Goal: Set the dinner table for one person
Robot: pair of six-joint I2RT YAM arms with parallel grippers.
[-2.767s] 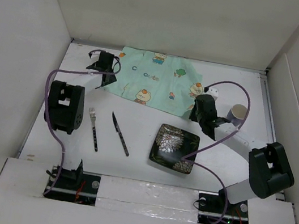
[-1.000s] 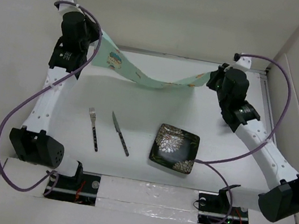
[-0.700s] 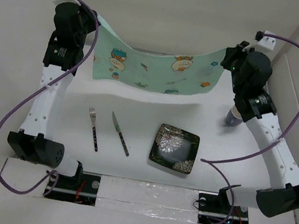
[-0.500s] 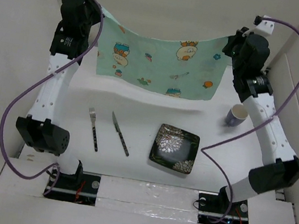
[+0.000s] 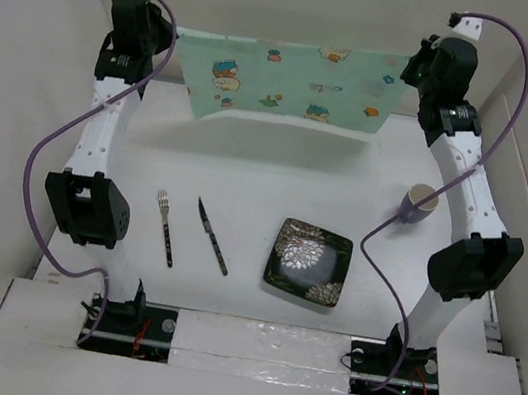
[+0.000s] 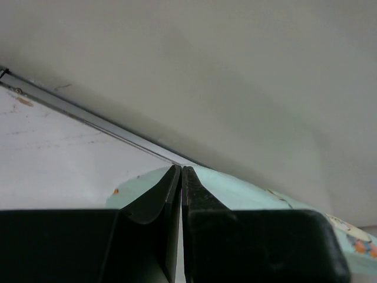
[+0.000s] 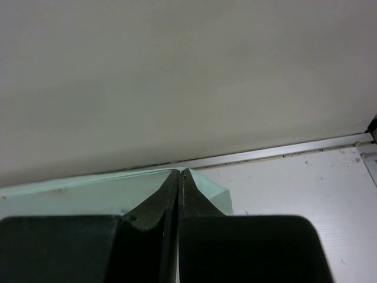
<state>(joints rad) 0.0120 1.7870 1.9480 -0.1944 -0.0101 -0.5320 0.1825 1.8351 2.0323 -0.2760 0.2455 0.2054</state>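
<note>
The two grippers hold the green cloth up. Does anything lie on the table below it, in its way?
Nothing visible lies directly below the cloth; the table there looks bare. Fork, knife and plate lie nearer the bases, the cup to the right.

The mat (image 5: 293,86): top corners hidden within the left gripper (image 6: 179,171) and right gripper (image 7: 178,174). Part of the dinner table (image 5: 278,175) far edge is concealed behind the mat.
</note>
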